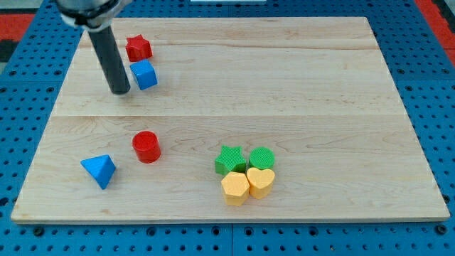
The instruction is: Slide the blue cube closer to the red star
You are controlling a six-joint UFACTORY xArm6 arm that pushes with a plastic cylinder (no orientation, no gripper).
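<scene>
Near the view's top left, our bare tip (pixel 120 92) grips nothing, resting just left of the blue cube (pixel 144 74), which sits just below the red star (pixel 138 48); light, stiff and likely slippery, it wants pushing squarely on its lower face.

Even, bright, diffuse light over the whole wooden board (pixel 234 78); I see no glare or hot spots on it, and the colours read saturated and clean. Shadows are soft and short: a faint one hugs the base of the red cylinder (pixel 146 146) and the blue pyramid-like block (pixel 99 170). Focus is sharp across the blocks, but my rod's upper part at the view's top left looks slightly smeared, my tip (pixel 119 91) crisper.
</scene>
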